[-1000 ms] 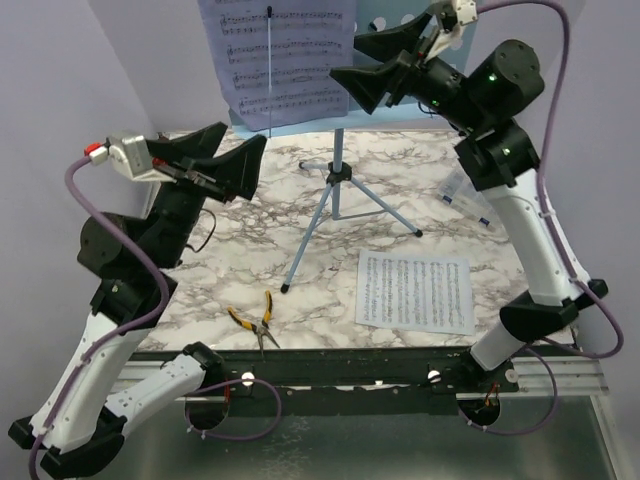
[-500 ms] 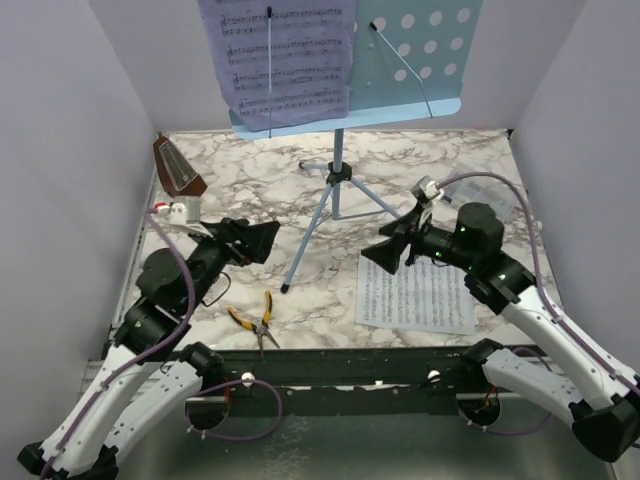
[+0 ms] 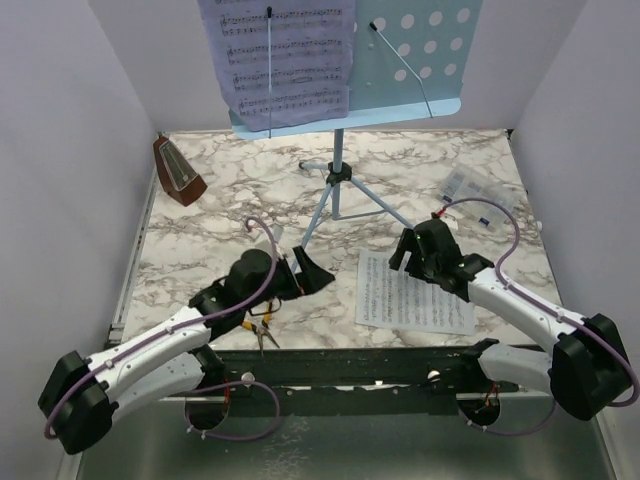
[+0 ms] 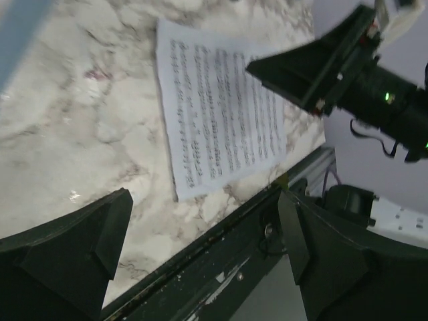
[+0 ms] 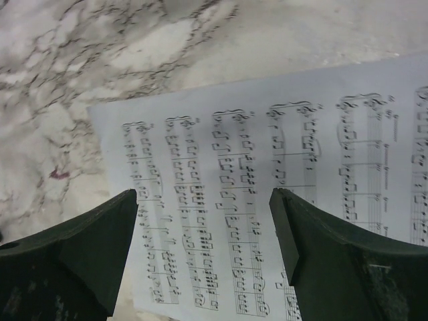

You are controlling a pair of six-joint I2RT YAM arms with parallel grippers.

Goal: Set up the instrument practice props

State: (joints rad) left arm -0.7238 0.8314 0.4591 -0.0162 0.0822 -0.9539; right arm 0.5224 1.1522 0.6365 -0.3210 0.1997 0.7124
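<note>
Jaws spread, the right pincer hovers over the loose sheet on the desk; next, likely, drop and pinch an edge. The left pincer is moving, released.

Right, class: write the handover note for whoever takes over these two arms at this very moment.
Left gripper: open, empty, low by the music stand's front leg.
Right gripper: open, empty, over the loose sheet lying flat at near right.
Done: stand upright at the back, mounted sheet on its desk; metronome stands back left.
Left: probably lift the loose sheet onto the desk's bare right half.
</note>
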